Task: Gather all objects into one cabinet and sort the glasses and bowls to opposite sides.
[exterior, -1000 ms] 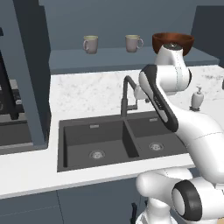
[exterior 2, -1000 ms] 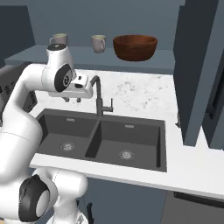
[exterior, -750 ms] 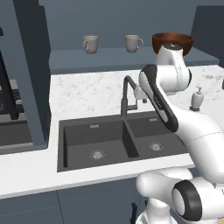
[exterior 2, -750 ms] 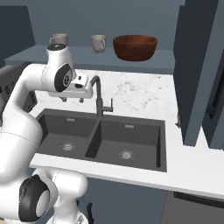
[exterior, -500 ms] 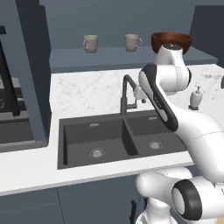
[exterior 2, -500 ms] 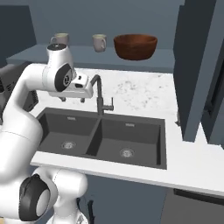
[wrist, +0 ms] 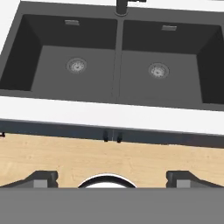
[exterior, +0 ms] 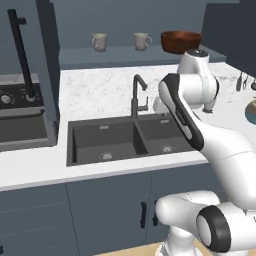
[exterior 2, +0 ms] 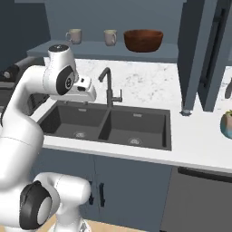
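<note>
The two mugs [exterior: 99, 42] [exterior: 142, 40] and the wooden bowl [exterior: 181, 41] stand in a row on the blue-grey ledge [exterior: 125, 54] along the wall behind the table [exterior: 100, 92], mugs to the left and bowl to the right, each apart from the next. From the right base view the same row reads mug [exterior 2: 74, 35], mug [exterior 2: 109, 37], bowl [exterior 2: 143, 40].

The hand [wrist: 111, 177] is well apart from all of them, out over the floor in front of the double sink [wrist: 117, 61] and pointing down. Its two dark fingertips [wrist: 41, 178] stand wide apart, released, with nothing between them. In the base views the hand itself is mostly hidden behind the arm's white wrist, beside the black faucet [exterior: 137, 95].

An open cabinet door with a long black handle [exterior: 22, 55] hangs at the left. Another door [exterior 2: 201, 54] stands at the right, its cabinet cut off by the top edge. A teal plant pot [exterior 2: 226, 123] is cropped at the right edge. The handles on the mugs are small but can be made out.
</note>
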You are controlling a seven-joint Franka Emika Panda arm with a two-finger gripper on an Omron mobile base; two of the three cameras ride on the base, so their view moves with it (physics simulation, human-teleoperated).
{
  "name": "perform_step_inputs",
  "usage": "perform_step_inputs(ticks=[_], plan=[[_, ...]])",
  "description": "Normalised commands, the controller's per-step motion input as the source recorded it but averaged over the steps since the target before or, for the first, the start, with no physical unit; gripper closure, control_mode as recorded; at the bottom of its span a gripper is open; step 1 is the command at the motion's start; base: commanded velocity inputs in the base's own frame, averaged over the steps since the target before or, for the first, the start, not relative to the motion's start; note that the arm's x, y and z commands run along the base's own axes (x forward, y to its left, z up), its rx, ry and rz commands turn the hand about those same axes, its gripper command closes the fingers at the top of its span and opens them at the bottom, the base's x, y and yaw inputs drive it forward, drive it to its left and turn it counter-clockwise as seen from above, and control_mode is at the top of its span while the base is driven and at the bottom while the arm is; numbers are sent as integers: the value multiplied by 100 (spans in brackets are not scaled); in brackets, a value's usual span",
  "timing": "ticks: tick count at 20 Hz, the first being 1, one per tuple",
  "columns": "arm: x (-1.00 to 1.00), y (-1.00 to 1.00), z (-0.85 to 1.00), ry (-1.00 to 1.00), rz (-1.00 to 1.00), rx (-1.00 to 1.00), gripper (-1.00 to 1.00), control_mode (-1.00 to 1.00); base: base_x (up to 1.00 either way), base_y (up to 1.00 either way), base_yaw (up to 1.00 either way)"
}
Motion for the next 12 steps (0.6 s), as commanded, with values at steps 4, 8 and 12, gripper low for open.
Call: perform_step_inputs(ticks=[4, 8, 12], plan=[[0, 0, 0, 0, 0, 0, -100, 100, -56, 0, -1], [0, 0, 0, 0, 0, 0, -100, 100, -57, 0, -1], [0, 0, 0, 0, 0, 0, -100, 100, -66, 0, -2]])
